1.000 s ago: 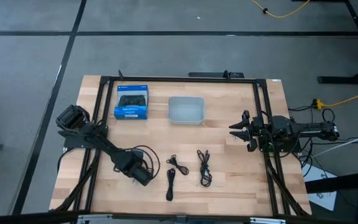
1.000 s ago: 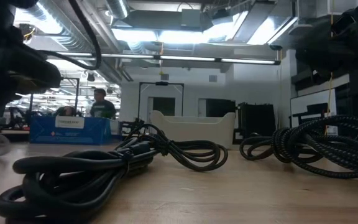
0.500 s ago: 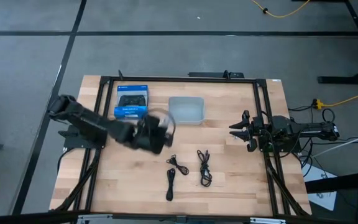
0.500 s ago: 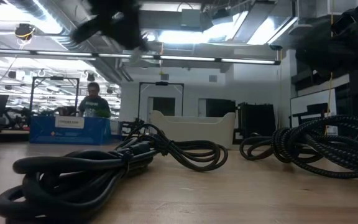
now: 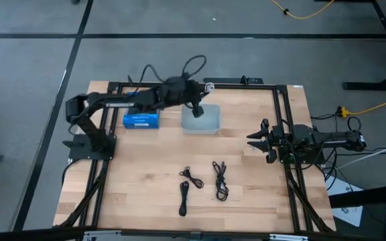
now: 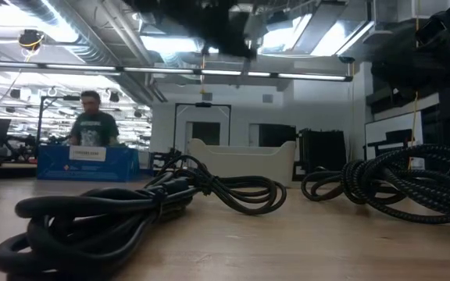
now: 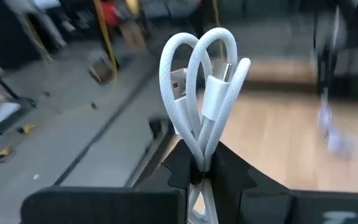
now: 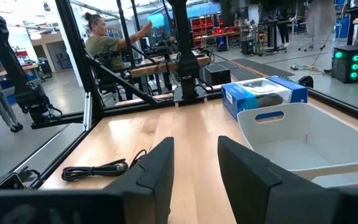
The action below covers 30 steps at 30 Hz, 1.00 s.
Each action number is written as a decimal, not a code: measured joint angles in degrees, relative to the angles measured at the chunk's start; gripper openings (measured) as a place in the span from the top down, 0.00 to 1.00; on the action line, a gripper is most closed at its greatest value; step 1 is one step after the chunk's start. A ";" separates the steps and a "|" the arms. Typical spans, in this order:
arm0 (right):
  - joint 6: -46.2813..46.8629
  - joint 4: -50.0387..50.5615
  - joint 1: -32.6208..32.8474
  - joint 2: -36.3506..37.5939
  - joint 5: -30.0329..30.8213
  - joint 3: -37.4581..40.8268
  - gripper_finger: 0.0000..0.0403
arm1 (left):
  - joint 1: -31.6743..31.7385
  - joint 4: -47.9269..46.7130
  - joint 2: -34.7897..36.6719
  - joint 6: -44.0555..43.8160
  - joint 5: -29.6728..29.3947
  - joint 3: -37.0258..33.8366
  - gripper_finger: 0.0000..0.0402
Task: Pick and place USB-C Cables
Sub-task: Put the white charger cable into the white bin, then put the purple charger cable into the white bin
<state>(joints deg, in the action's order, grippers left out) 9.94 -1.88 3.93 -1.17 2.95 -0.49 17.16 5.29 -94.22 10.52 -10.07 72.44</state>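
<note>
My left gripper (image 7: 201,171) is shut on the white USB-C cable (image 7: 202,93); its loops and both plugs stick out past the fingertips. In the high view this gripper (image 5: 197,111) hangs over the white bin (image 5: 210,124). Three black USB-C cables lie coiled on the wood: one (image 5: 191,175), one (image 5: 183,197) and one (image 5: 220,179). The low view shows them close up, a smooth one (image 6: 131,211) and a braided one (image 6: 397,183). My right gripper (image 5: 256,142) waits open near the table's right edge, its fingers (image 8: 160,165) apart. My left gripper pinches the white cable between its two fingers (image 7: 179,165), on the gathered strands of the coil (image 7: 199,155) below the loops. Several strands pass through the pinch. The loops and plugs stand out beyond the fingertips. The cable is lifted clear of the table.
A blue box (image 5: 141,120) sits left of the bin by the far edge, partly under the left arm. A black frame (image 5: 280,114) runs around the tabletop. A person (image 6: 92,129) moves in the room behind. Bare wood (image 5: 133,194) lies at the near left.
My left arm has risen from the table's near left and swung toward the far edge. It now reaches over the white bin with the white cable in its fingers. The black cables and my right arm have stayed put.
</note>
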 joint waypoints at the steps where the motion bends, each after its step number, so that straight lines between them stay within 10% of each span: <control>1: -0.02 -0.02 -0.01 0.00 0.01 0.00 0.68 | 1.04 -1.75 -0.99 1.38 2.01 -0.06 0.93; 11: -1.50 -0.01 -0.01 0.00 0.01 0.00 0.68 | 1.88 -9.91 -9.85 -0.77 10.97 -0.09 0.93; 30: -1.04 0.08 -0.01 0.00 -0.07 0.00 0.68 | -0.37 -12.12 -12.11 -2.51 8.45 -0.11 0.70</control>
<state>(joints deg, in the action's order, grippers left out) 8.91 -1.80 3.92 -1.17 2.88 -0.49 16.79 -6.83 -106.32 8.01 -1.62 72.34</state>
